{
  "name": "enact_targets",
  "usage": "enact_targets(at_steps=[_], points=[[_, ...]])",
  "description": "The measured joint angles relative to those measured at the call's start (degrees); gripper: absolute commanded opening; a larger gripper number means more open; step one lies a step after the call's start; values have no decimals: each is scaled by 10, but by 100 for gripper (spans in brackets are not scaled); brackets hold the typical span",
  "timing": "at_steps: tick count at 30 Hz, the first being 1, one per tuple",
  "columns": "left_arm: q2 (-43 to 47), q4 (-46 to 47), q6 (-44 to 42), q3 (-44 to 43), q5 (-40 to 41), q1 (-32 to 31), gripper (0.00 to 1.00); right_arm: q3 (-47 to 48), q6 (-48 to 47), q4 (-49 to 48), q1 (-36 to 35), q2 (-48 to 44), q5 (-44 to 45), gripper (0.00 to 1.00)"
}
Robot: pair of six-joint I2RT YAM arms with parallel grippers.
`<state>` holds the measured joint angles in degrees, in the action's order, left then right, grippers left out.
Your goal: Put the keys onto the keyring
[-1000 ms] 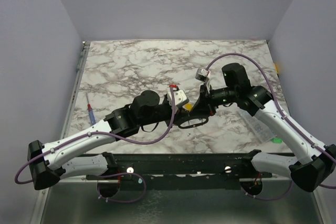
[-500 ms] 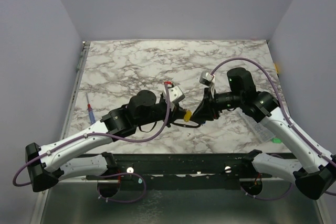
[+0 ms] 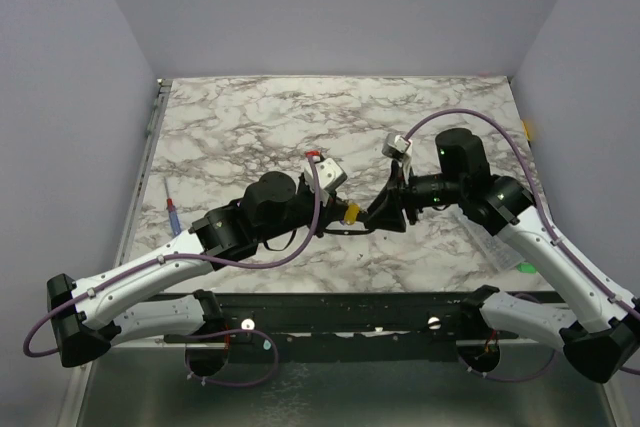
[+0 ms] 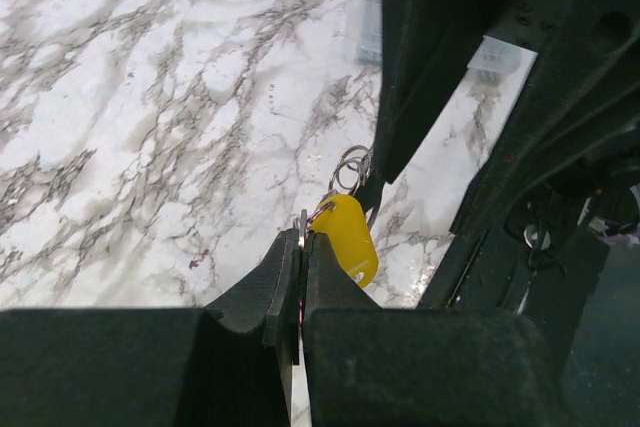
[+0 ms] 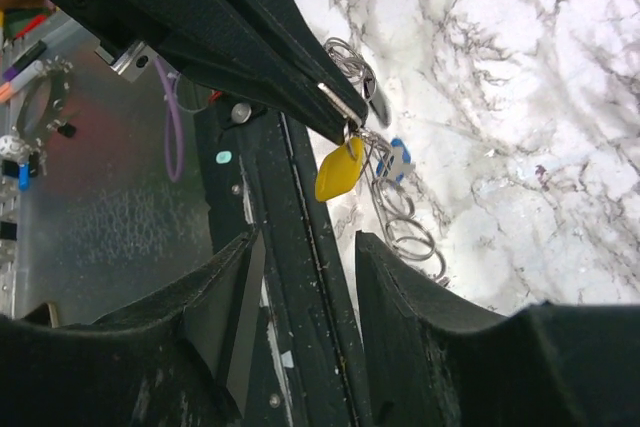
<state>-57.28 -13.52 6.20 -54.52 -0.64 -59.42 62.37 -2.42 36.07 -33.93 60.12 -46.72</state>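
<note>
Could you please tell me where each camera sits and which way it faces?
Top: fixed above and behind the arms, looking down on the table; both arms show.
Left wrist: looks along the left gripper, shut on the keys, toward the table.
Right wrist: looks past the open right gripper at the left gripper and table.
Shared: all three show the keys.

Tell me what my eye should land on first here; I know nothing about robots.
Probably the bright yellow tag dangling mid-scene above the marble table. It hangs on a bunch of keys and rings pinched in the left arm's fingers. The right arm's fingers stand open just opposite, so the two black arms meet nose to nose there.
</note>
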Motion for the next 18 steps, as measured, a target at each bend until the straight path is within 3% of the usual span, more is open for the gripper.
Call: enact_targets(at_steps=[5,11,18], points=[[-5,2,35,0,65,0,0,-24,41,-64,0,-38,35,51],[-26,19,98,4,120,1,0,-106,168,-201,0,-92,118,51],[-23,51,137,20,137,1,0,-160,292,-287,0,-42,144,51]])
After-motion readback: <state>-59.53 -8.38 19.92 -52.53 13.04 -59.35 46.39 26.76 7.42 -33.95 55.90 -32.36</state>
